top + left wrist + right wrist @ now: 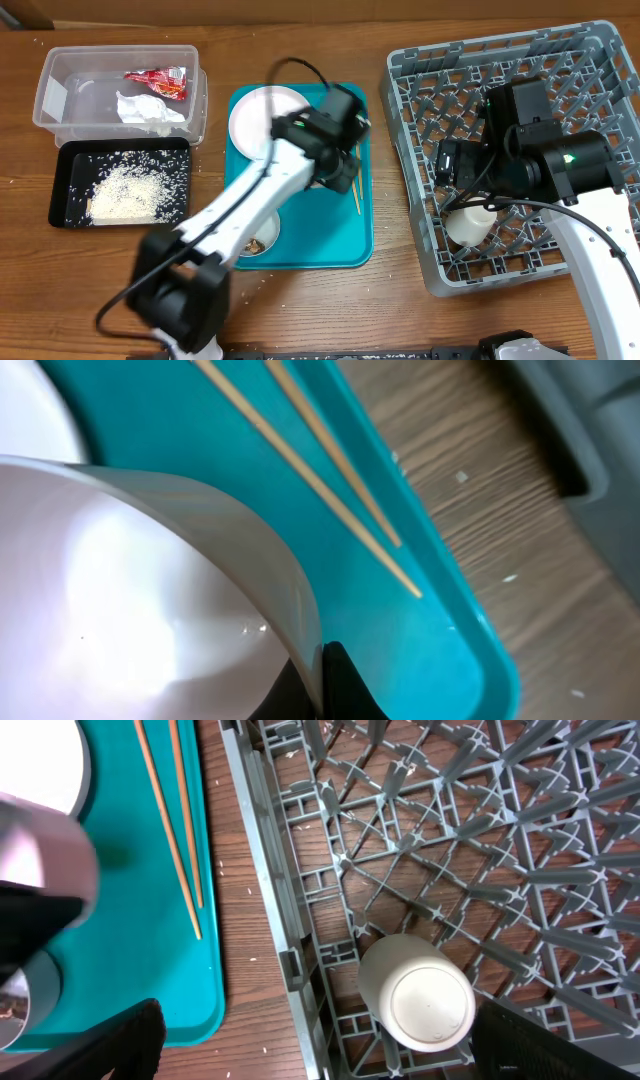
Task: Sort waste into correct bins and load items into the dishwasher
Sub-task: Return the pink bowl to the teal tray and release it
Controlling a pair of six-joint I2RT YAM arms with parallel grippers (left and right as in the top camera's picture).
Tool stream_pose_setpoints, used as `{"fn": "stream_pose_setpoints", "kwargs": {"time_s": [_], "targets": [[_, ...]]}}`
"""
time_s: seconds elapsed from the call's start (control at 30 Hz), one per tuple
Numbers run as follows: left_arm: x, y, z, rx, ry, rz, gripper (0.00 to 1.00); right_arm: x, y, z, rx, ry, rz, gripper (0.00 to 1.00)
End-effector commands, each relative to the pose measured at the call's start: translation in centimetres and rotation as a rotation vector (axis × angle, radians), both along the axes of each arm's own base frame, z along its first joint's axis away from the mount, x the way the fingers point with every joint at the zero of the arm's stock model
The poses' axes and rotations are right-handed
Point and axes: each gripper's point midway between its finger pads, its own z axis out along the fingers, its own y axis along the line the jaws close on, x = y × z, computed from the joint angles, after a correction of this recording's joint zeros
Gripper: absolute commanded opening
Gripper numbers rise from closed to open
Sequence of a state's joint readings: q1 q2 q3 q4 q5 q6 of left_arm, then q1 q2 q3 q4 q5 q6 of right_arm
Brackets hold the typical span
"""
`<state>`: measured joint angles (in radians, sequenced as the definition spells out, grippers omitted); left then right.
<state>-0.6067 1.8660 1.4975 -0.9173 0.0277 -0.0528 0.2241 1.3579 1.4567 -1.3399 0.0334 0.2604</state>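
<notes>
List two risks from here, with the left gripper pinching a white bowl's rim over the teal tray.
1. The left gripper holds the white bowl only by its thin rim, so the bowl may tilt or slip out when lifted.
2. The chopsticks lie loose on the teal tray right beside the bowl; a swing toward the rack could sweep them off the tray.

No legible text anywhere; perhaps some print on the red snack wrapper [157,80], too small
</notes>
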Motion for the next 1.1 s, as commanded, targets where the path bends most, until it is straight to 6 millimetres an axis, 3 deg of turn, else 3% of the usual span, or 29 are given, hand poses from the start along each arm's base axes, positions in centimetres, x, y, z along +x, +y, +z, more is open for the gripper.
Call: {"fn": "stream_pose_setpoints", "kwargs": {"time_s": [0.0,0.07,0.2,0.27,0.33,0.5,0.53,0.57,0.7,0.87,1.07], "targets": [[0.2,1.1,-2.4,0.115,0.009,0.029,0.04,0.0,-0.1,-0.2,-0.013,0.001,0.006,1.00],[0.0,1.1,-3.4,0.126,0.037,0.026,0.05,0.0,-0.1,-0.2,-0.013,0.001,0.006,1.00],[-0.1,1.1,-4.1,0.135,0.053,0.025,0.36,0.0,-0.1,-0.2,-0.013,0.001,0.006,1.00],[0.1,1.0,-3.6,0.132,0.044,0.026,0.42,0.0,-0.1,-0.2,-0.013,0.001,0.006,1.00],[0.5,1.5,-2.3,0.150,0.034,0.040,0.44,0.0,-0.1,-0.2,-0.014,0.001,0.008,1.00],[0.3,4.8,4.6,0.171,0.081,0.226,0.47,-0.2,-0.1,-0.3,-0.022,0.010,0.024,1.00],[-0.7,6.5,6.8,0.171,0.100,0.296,0.48,-0.2,-0.1,-0.3,-0.022,0.010,0.024,1.00],[-1.3,7.5,7.8,0.172,0.108,0.325,0.48,-0.2,-0.1,-0.3,-0.022,0.009,0.024,1.00],[-5.0,10.7,9.6,0.212,0.169,0.358,0.47,-0.2,-0.1,-0.3,-0.022,0.009,0.024,1.00],[-7.3,11.4,8.9,0.191,0.170,0.353,0.50,-0.2,-0.1,-0.3,-0.022,0.009,0.024,1.00],[-8.2,11.4,3.5,0.182,0.166,0.331,0.59,0.0,-0.1,-0.2,-0.021,0.003,0.024,1.00]]}}
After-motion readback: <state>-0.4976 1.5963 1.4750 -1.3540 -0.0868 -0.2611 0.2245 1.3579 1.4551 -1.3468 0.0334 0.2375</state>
